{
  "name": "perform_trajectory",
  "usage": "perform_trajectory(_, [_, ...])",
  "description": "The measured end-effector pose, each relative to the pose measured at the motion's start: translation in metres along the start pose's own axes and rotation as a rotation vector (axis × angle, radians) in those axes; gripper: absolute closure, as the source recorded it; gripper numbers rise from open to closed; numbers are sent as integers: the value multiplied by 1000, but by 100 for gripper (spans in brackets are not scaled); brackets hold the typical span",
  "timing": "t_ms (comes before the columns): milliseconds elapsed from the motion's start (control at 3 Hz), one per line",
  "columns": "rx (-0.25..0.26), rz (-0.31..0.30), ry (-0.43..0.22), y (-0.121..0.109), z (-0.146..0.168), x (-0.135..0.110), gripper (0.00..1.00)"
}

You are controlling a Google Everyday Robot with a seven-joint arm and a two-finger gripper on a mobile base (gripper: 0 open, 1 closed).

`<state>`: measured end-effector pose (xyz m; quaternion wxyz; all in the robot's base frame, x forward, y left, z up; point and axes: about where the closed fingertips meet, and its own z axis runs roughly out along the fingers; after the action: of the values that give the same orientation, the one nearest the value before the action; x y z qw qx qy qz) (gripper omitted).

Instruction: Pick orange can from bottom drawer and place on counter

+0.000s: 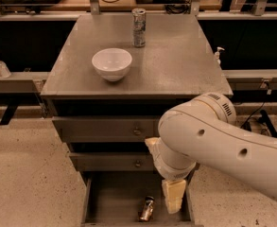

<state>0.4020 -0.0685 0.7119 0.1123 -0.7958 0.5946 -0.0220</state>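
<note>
The orange can (146,208) lies on its side on the dark floor of the open bottom drawer (110,198), near the drawer's front. My gripper (173,196), cream coloured and pointing down, hangs in the right part of the drawer, just right of the can and apart from it. My large white arm (209,141) comes in from the right and covers the drawer's right side and part of the upper drawer fronts. The grey counter (176,65) tops the cabinet.
A white bowl (111,63) sits at the counter's front left. A tall slim silver patterned can (138,27) stands at the back middle. The two upper drawers (105,129) are shut. Small bottles stand on side ledges at left (0,67) and right (218,55).
</note>
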Motion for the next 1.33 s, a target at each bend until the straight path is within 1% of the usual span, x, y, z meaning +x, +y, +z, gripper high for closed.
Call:
perform_trajectory(333, [-40,-97,-34,12,43,-1,0])
perform_trajectory(667, [-91,-214,-74,46,122,2,0])
perform_trajectory(1000, [-116,-302,-110,92,195,11,0])
perform_trajectory(1333, [-89,-347,-157,110,234,16,0])
